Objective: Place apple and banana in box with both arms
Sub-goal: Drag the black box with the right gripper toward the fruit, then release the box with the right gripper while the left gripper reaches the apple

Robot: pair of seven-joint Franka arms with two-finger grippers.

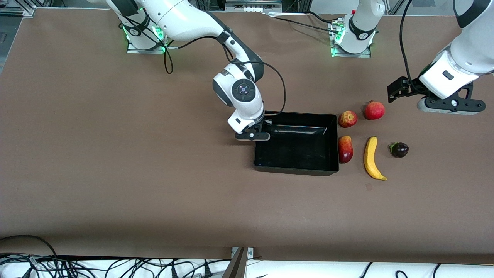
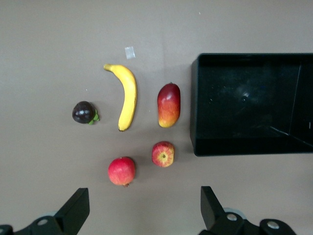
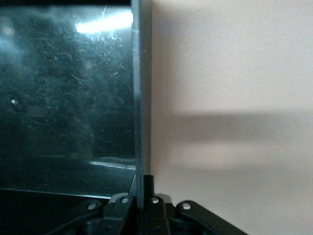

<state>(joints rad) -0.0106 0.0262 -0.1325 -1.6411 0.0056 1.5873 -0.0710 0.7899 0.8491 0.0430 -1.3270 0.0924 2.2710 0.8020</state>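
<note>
The black box [image 1: 297, 169] sits mid-table. My right gripper [image 1: 257, 133] is shut on its wall at the end toward the right arm; in the right wrist view the thin wall [image 3: 139, 98] runs straight between the pinched fingertips [image 3: 142, 183]. The apple [image 1: 347, 119] [image 2: 163, 153] lies just outside the box's other end. The yellow banana [image 1: 372, 157] [image 2: 127, 96] lies nearer the front camera than the apple. My left gripper [image 1: 450, 107] [image 2: 145, 203] hangs open and empty over bare table toward the left arm's end of the fruits.
A red pomegranate [image 1: 374, 110] [image 2: 122, 171] sits beside the apple. A red-yellow mango [image 1: 345, 149] [image 2: 168, 105] lies near the box's wall. A dark mangosteen [image 1: 399, 150] [image 2: 84, 112] rests beside the banana. A small tape patch [image 1: 369, 187] is on the table.
</note>
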